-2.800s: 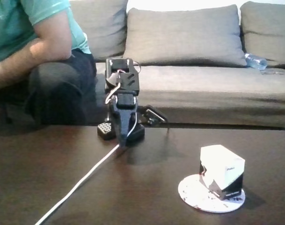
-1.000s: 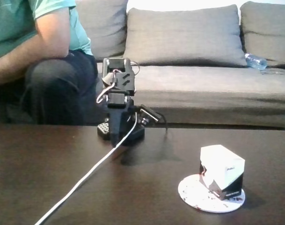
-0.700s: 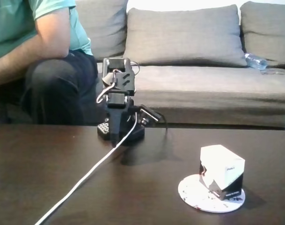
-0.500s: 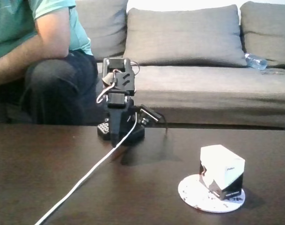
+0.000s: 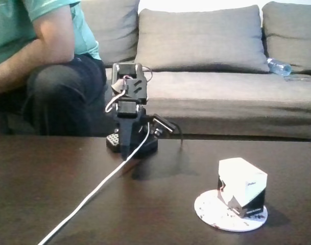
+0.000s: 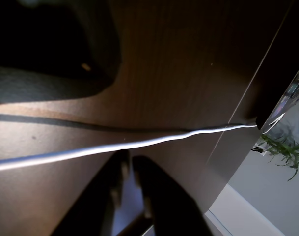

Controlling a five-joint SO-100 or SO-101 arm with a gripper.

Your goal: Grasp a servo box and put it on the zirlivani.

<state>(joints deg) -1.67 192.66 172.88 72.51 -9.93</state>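
Note:
The servo box [image 5: 242,186], white on top and black below, stands on the zirlivani [image 5: 215,211], a speckled white disc at the front right of the dark table in the fixed view. The black arm is folded up at the table's far edge, well to the left of the box. Its gripper [image 5: 124,154] points down at the tabletop. In the wrist view the gripper [image 6: 130,160] comes in from the bottom edge, its two dark fingers nearly touching with nothing between them.
A white cable [image 5: 92,194] runs from the arm to the front left; it crosses the wrist view too [image 6: 115,146]. A person [image 5: 48,66] sits at the left on the grey sofa [image 5: 221,97]. A plastic bottle [image 5: 279,67] lies on the sofa.
The arm has turned slightly and settled into its folded pose since the earliest frame. The box has stayed on the disc. The person's arm shifted a little.

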